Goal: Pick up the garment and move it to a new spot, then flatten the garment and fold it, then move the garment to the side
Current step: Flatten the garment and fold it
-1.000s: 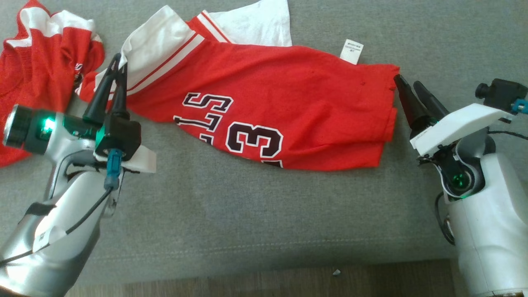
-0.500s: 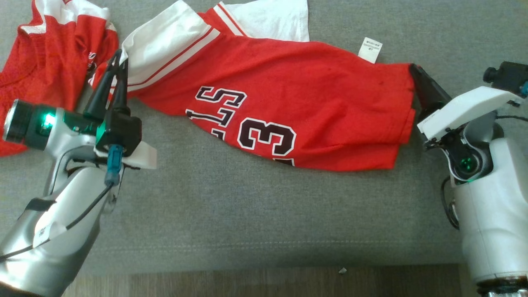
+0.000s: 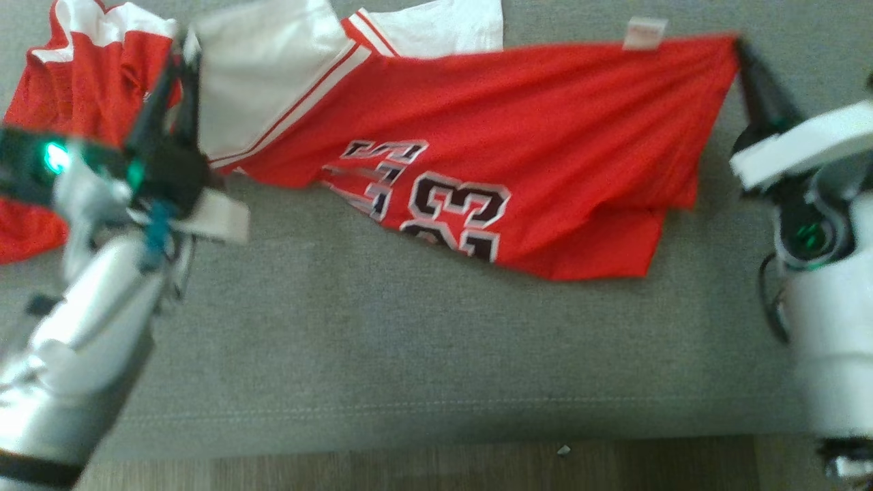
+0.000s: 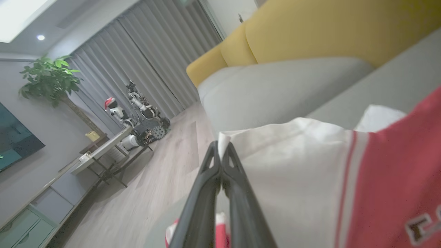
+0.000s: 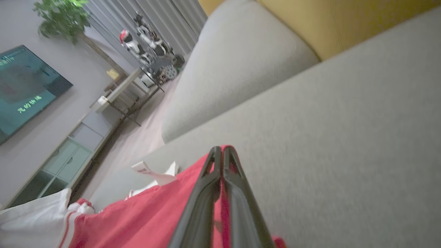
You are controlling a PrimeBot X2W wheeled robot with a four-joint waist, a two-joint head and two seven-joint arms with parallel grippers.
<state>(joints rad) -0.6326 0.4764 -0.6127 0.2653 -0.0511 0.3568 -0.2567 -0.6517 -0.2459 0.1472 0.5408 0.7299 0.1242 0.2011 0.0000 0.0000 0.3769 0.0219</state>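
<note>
**Jersey gripped at two corners over the sofa**

The grey sofa (image 3: pixel 409 354) fills the head view, with the jersey (image 3: pixel 545 136) stretched across it from 10 to 2 o'clock and its lower edge sagging. The left hand (image 3: pixel 179 65) is clamped on the white corner at 10 o'clock. The right hand (image 3: pixel 742 49) pinches the red hem corner at 2 o'clock, beside the tag (image 3: pixel 644 32). This looks like the pick-up-and-move step. Next, both hands should travel together, holding the cloth taut.

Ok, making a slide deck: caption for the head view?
The jersey stretched over the sofa, left tool and right tool pinching opposite ends.
</note>
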